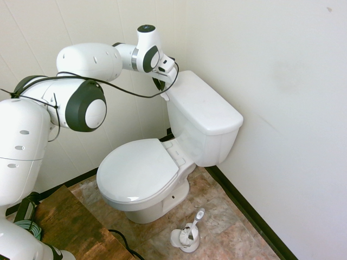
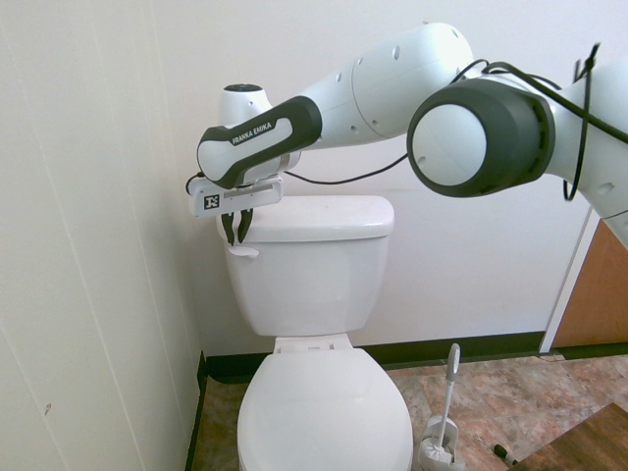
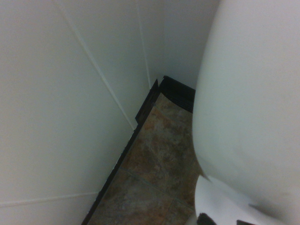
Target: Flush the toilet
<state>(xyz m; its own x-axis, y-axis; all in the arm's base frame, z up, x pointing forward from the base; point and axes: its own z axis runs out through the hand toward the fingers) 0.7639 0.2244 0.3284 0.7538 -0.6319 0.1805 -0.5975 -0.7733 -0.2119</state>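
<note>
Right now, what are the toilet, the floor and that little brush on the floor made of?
The toilet looks like glazed ceramic: white, glossy, with soft reflections on tank and lid; the seat lid could be plastic. The floor looks like stone-patterned tile or vinyl, mottled brown with faint seams. The brush and its holder look like white plastic, though they are too small to be sure.

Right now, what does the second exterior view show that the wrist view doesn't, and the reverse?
Only the second exterior view shows the pincer, its fingers nearly together just above the flush lever at the tank's front corner, plus the tank lid, the closed seat lid and the toilet brush. Only the wrist view shows up close the dark baseboard in the floor corner beside the tank. Both show the toilet, the pale wall and the brown tiled floor.
</note>
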